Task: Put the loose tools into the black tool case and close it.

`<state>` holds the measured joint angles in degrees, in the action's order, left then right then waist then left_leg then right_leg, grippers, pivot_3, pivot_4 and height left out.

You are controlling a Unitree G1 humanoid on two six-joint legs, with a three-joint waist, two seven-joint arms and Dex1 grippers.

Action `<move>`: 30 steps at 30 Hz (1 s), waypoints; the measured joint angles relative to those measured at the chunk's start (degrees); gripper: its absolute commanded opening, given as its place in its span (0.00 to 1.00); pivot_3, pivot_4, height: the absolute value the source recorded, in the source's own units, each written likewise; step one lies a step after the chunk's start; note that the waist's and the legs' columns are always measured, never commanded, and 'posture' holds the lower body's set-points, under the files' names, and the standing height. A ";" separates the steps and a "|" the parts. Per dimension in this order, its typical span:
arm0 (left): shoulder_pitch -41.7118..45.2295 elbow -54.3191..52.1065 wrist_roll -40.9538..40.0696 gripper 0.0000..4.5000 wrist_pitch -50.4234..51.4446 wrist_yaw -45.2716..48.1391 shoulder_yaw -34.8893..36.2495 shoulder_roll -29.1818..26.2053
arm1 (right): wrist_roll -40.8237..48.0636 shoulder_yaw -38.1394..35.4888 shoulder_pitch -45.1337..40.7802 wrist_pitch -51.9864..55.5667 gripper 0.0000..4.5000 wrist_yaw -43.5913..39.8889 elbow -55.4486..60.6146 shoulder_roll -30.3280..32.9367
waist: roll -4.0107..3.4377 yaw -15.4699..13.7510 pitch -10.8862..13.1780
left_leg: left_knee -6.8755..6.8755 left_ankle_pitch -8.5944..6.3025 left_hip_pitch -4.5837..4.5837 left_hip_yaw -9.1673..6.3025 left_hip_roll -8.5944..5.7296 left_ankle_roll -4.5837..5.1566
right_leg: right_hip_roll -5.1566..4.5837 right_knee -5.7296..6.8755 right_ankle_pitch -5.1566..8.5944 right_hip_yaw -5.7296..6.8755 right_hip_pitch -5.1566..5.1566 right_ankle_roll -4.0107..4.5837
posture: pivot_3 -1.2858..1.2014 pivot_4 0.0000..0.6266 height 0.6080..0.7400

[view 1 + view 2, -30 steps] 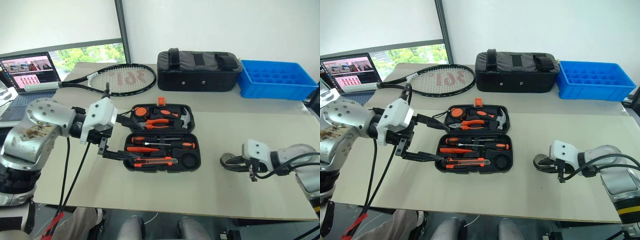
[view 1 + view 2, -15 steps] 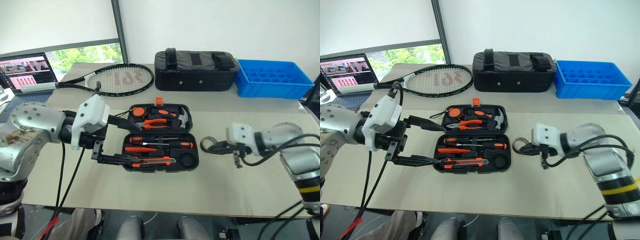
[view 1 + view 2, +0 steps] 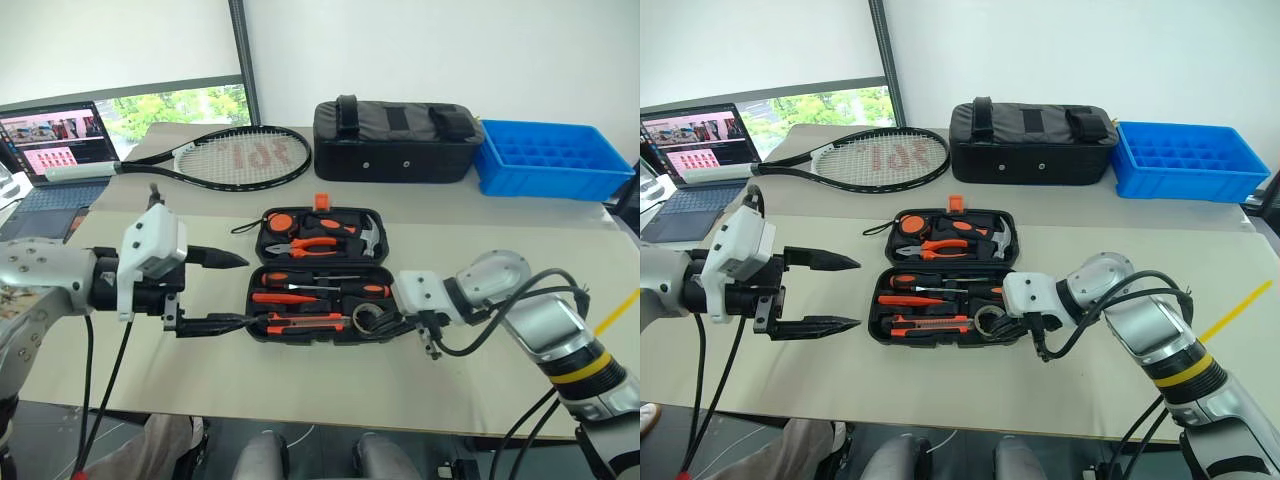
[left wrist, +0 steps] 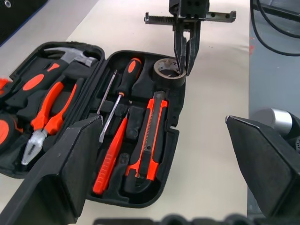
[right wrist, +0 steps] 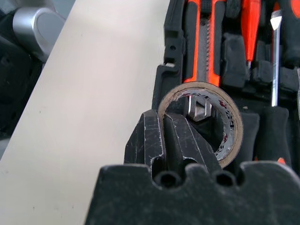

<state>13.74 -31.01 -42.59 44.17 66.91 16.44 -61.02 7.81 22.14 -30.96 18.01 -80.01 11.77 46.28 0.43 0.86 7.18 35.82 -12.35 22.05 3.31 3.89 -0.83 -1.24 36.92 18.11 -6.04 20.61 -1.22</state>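
- The small dark tape roll (image 5: 202,123) hangs at the right front corner of the open black tool case (image 3: 322,276), over its round slot; the right gripper (image 4: 185,60) pinches the roll's wall, one finger inside the ring and one outside; whether the roll already touches the slot floor cannot be told.
- The case lies open and flat on the pale table (image 3: 300,375), lid half farther from the robot, orange latch (image 3: 321,201) at the far edge.
- In the near half lie the black-and-orange utility knife (image 4: 150,131) along the front edge, two orange-and-black-handled screwdrivers (image 3: 300,296) and a small thin screwdriver (image 4: 107,92) behind them; all sit in their slots.
- In the lid half sit orange-handled pliers (image 3: 315,243), a hammer (image 3: 368,235) and a tape measure (image 3: 280,222).
- The left gripper (image 3: 835,293) hovers just left of the case, above the table, fingers spread wide, pointing toward the case and holding nothing.
- Beyond the case lie a racket (image 3: 220,157), a black fabric bag (image 3: 398,140) and a blue tray (image 3: 553,160); a laptop (image 3: 55,135) stands at the far left.
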 measured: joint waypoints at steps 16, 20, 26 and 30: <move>-3.05 1.14 0.94 1.00 -1.89 -1.02 0.45 -0.03 | -1.52 -0.95 -0.85 0.08 0.99 0.43 -0.61 -0.32 | 0.00 0.17 0.00 | -0.02 0.00 0.02 0.03 0.01 0.00 | 0.00 0.09 0.01 -0.01 0.13 0.05 | 0.52 0.24 0.76; -3.05 1.46 0.54 1.00 -1.89 -1.02 0.45 -0.02 | 1.70 -2.36 -2.62 3.90 0.99 2.66 3.64 -3.45 | 0.01 0.12 0.00 | -0.06 0.00 0.04 0.03 0.03 0.00 | 0.01 0.13 0.00 0.01 0.19 0.06 | 0.52 0.24 0.76; -3.06 1.83 0.49 1.00 -2.02 -0.99 0.45 -0.01 | 2.58 -1.30 -2.76 7.12 0.77 5.12 7.42 -6.48 | 0.02 -0.02 -0.01 | -0.05 0.00 0.13 0.04 0.03 0.00 | 0.00 0.13 0.00 0.01 0.32 0.07 | 0.52 0.24 0.76; -3.11 1.86 0.49 1.00 -2.61 -0.97 0.45 0.00 | 1.95 0.98 -2.75 7.45 0.46 5.80 9.03 -7.03 | 0.02 -0.02 -0.01 | -0.05 0.00 0.16 0.05 0.03 0.00 | 0.00 0.14 0.00 0.01 0.37 0.07 | 0.52 0.24 0.76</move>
<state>10.63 -29.14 -42.10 41.55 65.94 16.88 -61.03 9.76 23.12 -33.71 25.46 -74.21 20.80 39.25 0.46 0.84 7.17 35.77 -12.35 22.22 3.36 3.92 -0.83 -1.24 37.06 18.11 -6.03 20.99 -1.15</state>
